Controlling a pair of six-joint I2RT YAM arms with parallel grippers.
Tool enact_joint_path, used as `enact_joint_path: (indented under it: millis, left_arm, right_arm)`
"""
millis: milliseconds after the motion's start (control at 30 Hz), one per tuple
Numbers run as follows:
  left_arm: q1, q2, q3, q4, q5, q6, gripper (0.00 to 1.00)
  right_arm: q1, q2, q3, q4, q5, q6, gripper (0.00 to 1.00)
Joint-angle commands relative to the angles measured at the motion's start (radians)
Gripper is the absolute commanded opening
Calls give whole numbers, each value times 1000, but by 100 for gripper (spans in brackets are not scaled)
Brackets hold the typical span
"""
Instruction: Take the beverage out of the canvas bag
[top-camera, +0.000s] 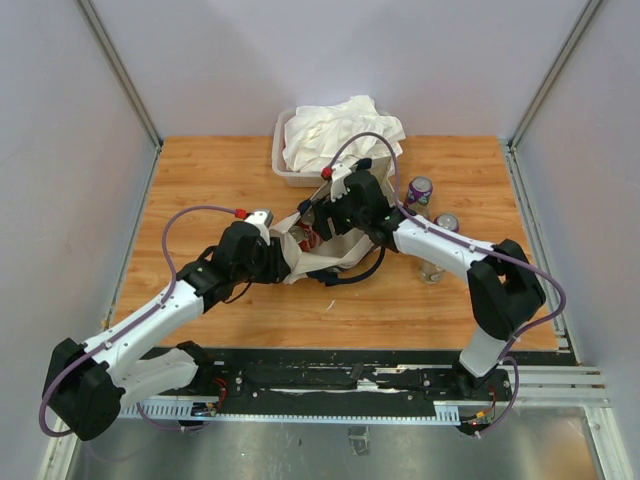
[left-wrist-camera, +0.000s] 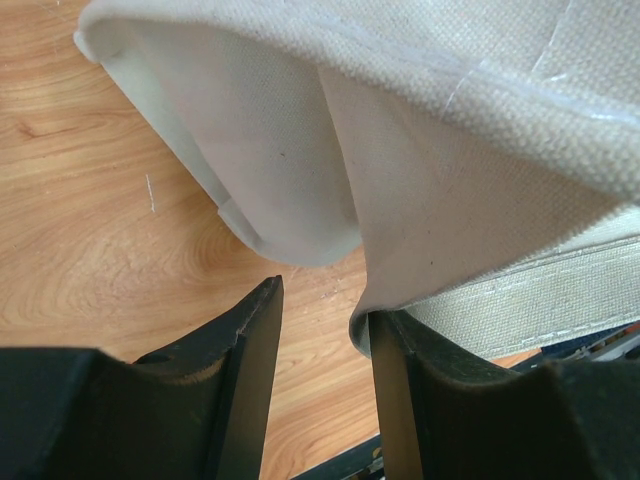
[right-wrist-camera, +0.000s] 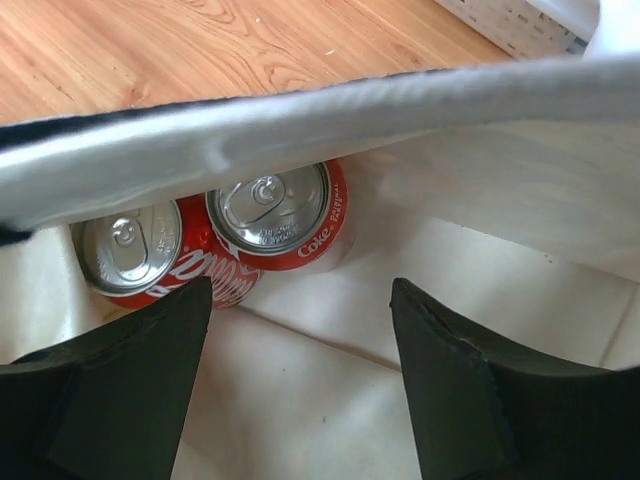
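**Right gripper (right-wrist-camera: 300, 300) spread wide inside the canvas bag (top-camera: 312, 258)**

Closest to us, the left arm reaches in over the table (top-camera: 200, 170), its elbow raised high out past the front-left corner. The left gripper (left-wrist-camera: 325, 305) is at the bag's left side. Its wrist view gives us parted jaws with bare wood between them, canvas draped against one finger, nothing pinched. The right arm bends back and reaches leftward, its wrist dipping into the mouth of the bag at mid-table. Its own camera sees inside most clearly: two red Coke cans (right-wrist-camera: 275, 212) upright, side by side, touching, just beyond the open fingers. From above, two more: a purple can (top-camera: 418, 190) and a silver-topped can (top-camera: 446, 222), right of the bag. At the back, one tub (top-camera: 279, 160) heaped with white cloth (top-camera: 340, 125).
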Motion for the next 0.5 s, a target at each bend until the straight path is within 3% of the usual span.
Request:
enact_joint_path:
  millis: [0,467]
  left_arm:
    - [-3,-6,-4,-10,-23,-7,44]
    - [-3,20,-34,16,14,-13,44]
  right_arm:
    - [9,22,21,99,-2,78,75]
    - [35,100,28,208,55,165,84]
